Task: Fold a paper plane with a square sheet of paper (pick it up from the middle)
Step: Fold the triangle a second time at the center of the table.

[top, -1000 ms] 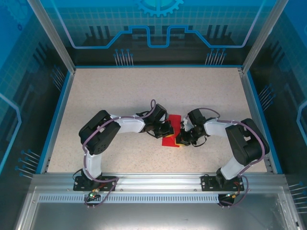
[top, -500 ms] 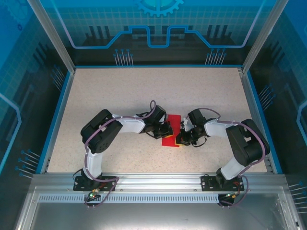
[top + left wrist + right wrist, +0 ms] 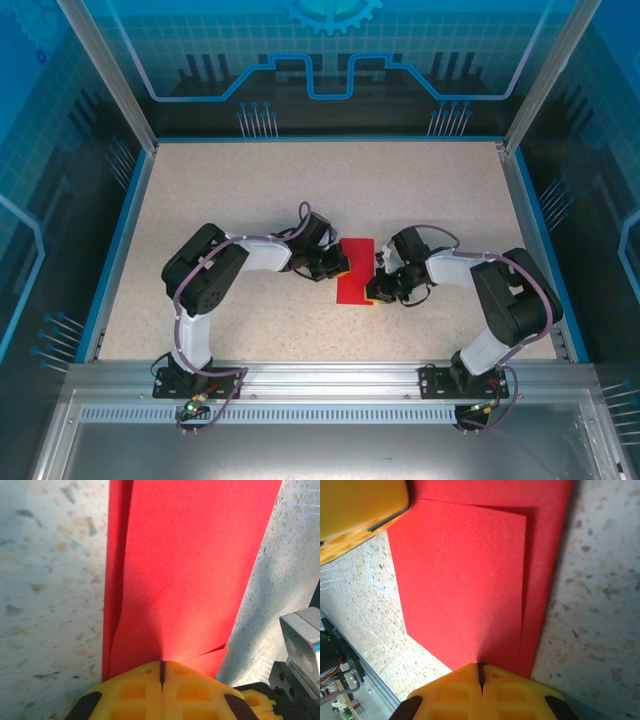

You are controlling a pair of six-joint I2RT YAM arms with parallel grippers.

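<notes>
The red paper (image 3: 356, 270) lies flat near the middle of the tabletop (image 3: 250, 190), a folded upright rectangle with its long sides running from the near edge toward the far edge. Both arms reach in low toward it, one from each side.

The left gripper (image 3: 341, 266) sits at the paper's left long side, about halfway along it. In the left wrist view its yellow fingers (image 3: 130, 690) are pressed tight together, with only a thin dark seam between them, and the tip is right on the paper's edge. Faint creases fan out from that tip across the red surface, and a second layer shows as a narrow strip down one side. Whether a layer is actually pinched or just pressed down cannot be told.

Over on the other side, the right gripper (image 3: 374, 291) meets the paper at its near right corner. Its fingers (image 3: 450, 692) are closed flat against each other too, with the tip on the red edge. From this wrist the fold is clear: a smaller top layer lies over a wider one beneath, which sticks out along one side. A yellow finger of the left gripper shows at the left long side of the paper. Speckled tabletop surrounds the paper on every side.
</notes>
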